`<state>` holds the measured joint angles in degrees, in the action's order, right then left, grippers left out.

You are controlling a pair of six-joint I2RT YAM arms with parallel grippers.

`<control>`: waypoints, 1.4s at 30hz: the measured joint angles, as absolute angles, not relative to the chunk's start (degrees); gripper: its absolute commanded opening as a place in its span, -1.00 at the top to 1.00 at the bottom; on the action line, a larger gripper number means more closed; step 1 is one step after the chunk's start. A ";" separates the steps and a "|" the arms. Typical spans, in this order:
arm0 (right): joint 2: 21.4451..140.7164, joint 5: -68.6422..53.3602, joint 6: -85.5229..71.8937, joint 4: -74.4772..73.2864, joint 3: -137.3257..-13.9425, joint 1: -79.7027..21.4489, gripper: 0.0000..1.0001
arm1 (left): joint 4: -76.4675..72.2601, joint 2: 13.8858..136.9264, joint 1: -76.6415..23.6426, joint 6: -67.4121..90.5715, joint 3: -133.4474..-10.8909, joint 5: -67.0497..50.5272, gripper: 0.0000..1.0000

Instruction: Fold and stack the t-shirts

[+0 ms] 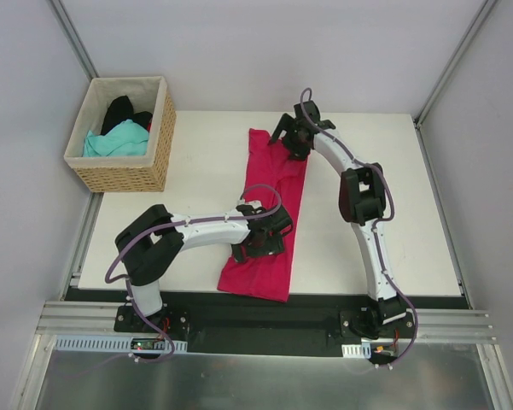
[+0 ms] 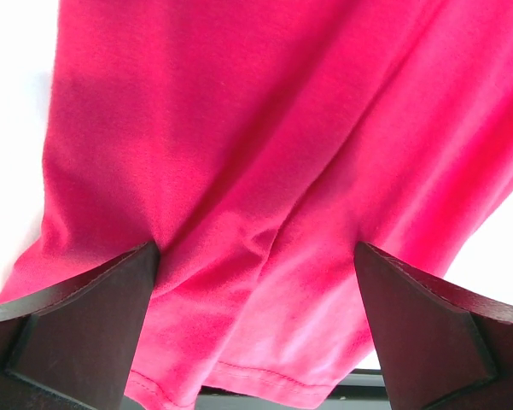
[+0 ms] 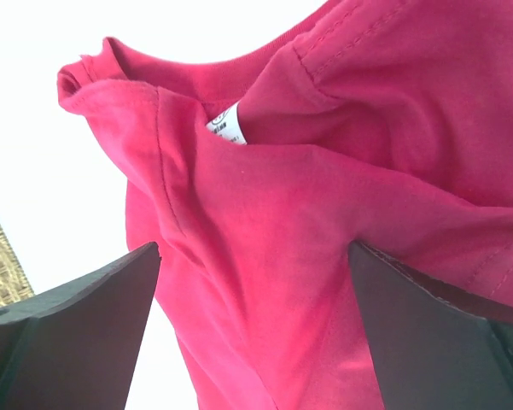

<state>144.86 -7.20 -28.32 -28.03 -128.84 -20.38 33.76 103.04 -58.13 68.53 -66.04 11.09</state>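
Note:
The crimson-pink t-shirt [image 1: 275, 181] lies folded into a long narrow strip down the middle of the white table [image 1: 393, 213]. My left gripper [image 1: 260, 236] hovers over its lower half, open, with its fingers [image 2: 85, 333] straddling the cloth [image 2: 265, 154] near the hem. At the collar end is my right gripper [image 1: 295, 140], also open above the fabric [image 3: 324, 213], where the white neck label [image 3: 226, 124] shows. Neither gripper holds anything. A teal t-shirt [image 1: 115, 142] and a black t-shirt [image 1: 119, 111] lie in the basket.
The wicker basket [image 1: 124, 175] with pale lining stands at the table's back left corner; its edge [image 3: 0, 265] shows in the right wrist view. Grey walls close in the table on both sides, and a black rail runs along the near edge.

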 measured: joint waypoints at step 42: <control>151.55 -11.44 -27.70 -19.07 -137.10 -21.58 -0.93 | 32.08 105.65 -54.30 66.98 -69.41 12.14 -0.98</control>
